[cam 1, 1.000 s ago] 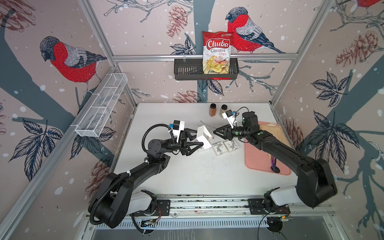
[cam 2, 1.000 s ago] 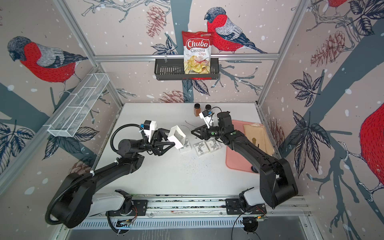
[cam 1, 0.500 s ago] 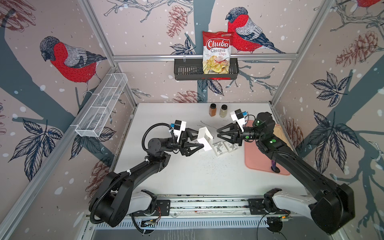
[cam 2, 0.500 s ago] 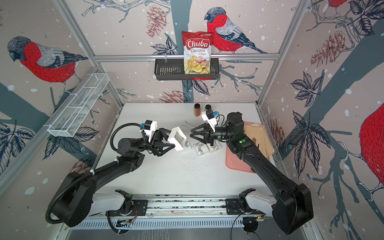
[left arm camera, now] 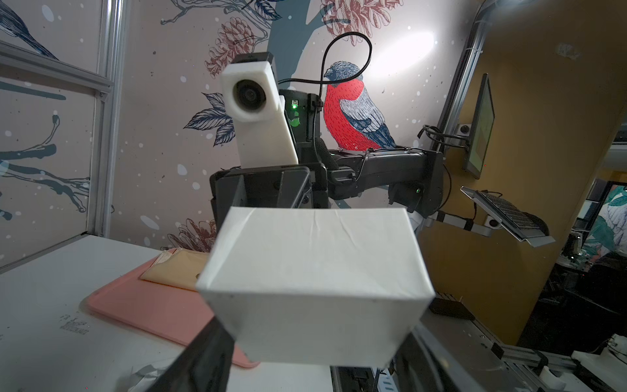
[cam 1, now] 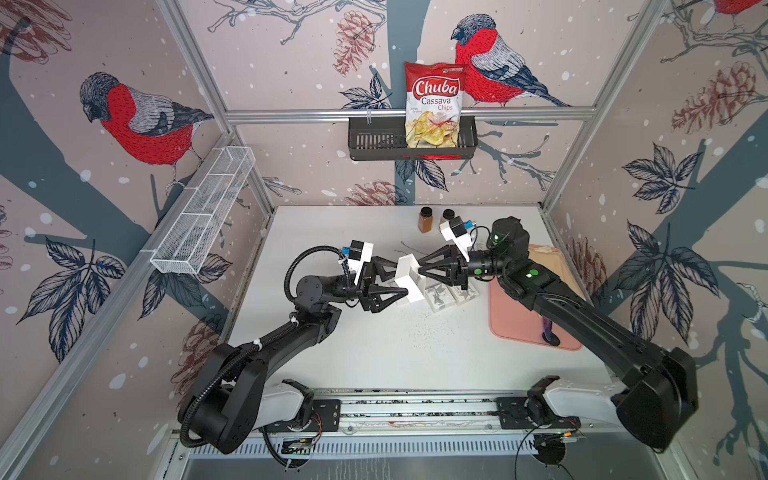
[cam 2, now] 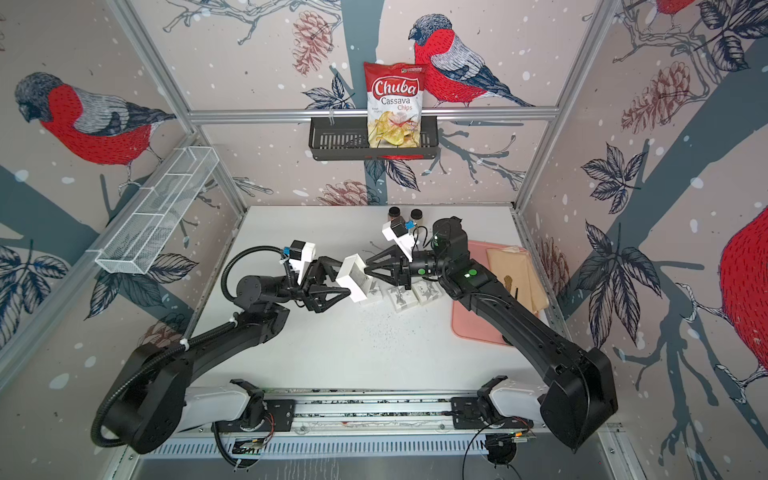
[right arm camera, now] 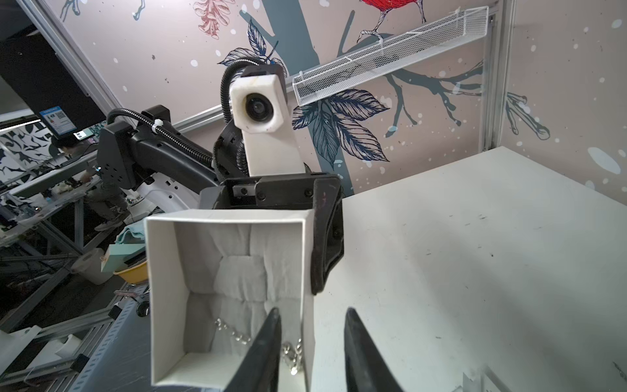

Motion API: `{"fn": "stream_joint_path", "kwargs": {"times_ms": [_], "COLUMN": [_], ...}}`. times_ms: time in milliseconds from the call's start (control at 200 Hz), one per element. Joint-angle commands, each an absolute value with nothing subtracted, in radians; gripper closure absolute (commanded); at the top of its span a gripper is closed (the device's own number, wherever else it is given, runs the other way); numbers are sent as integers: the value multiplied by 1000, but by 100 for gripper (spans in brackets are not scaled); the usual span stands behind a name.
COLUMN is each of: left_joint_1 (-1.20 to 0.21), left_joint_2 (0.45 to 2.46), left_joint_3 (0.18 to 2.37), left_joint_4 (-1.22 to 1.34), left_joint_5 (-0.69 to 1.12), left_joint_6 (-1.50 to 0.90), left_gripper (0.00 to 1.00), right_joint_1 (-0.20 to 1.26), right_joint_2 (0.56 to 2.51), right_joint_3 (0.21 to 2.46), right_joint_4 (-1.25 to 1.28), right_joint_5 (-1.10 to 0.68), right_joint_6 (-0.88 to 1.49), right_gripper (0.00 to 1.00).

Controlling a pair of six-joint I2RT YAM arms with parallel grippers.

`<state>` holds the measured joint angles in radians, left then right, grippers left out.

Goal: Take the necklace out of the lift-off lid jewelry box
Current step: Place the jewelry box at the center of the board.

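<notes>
Left gripper point(cam 1: 401, 279) at 9 o'clock clamps a white cardboard jewelry box point(cam 1: 409, 277), tipped sideways above the white counter point(cam 1: 374, 353) so its open mouth faces 3 o'clock. Right gripper point(right arm camera: 312, 312), narrowly parted, straddles one wall beside the thin silver chain necklace point(right arm camera: 234, 334), which lies inside on the cotton lining point(right arm camera: 237, 271).

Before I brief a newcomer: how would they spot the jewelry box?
Start at the white table, near its middle. The left gripper holds the jewelry box above it; unlike the patterned packs lying flat nearby, it is plain white, lidless and tipped sideways.
</notes>
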<state>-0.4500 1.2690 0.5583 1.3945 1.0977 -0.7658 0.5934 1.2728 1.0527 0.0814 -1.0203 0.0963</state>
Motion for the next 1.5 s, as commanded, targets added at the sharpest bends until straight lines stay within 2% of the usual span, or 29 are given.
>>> {"fn": "stream_joint_path", "kwargs": {"times_ms": [0,225,455,590,720,845,965,1206,1496], "left_joint_1": [-449,-449,-449,-448,-418,-365,-327,-278,-222], "left_joint_2": [1267,1271,1269,1246,1180,1102,1048,975,944], "left_joint_3": [559,558,560,561,558,569,561,511,449], "left_joint_4": [1420,1420,1387,1311,1151,899,776,694,689], "left_joint_5": [1107,1106,1090,1049,956,775,641,447,441], "left_joint_6": [-755,-752,-734,-688,-622,-544,-519,-531,-547], "left_gripper": [28,27,14,11,11,11,11,11,11], "right_joint_1": [603,606,601,595,610,661,716,866,972], "right_joint_2": [1282,1305,1279,1273,1276,1299,1336,1448,1648], "right_joint_3": [1063,1078,1062,1052,1057,1066,1053,991,963], "right_joint_4": [64,34,35,15,-36,-126,-180,-279,-319], "right_joint_5": [-1007,-1004,-953,-857,-687,-519,-404,-163,-17], "right_joint_6": [66,46,46,51,45,16,22,84,189], "right_gripper": [71,89,99,100,100,100,100,100,100]}}
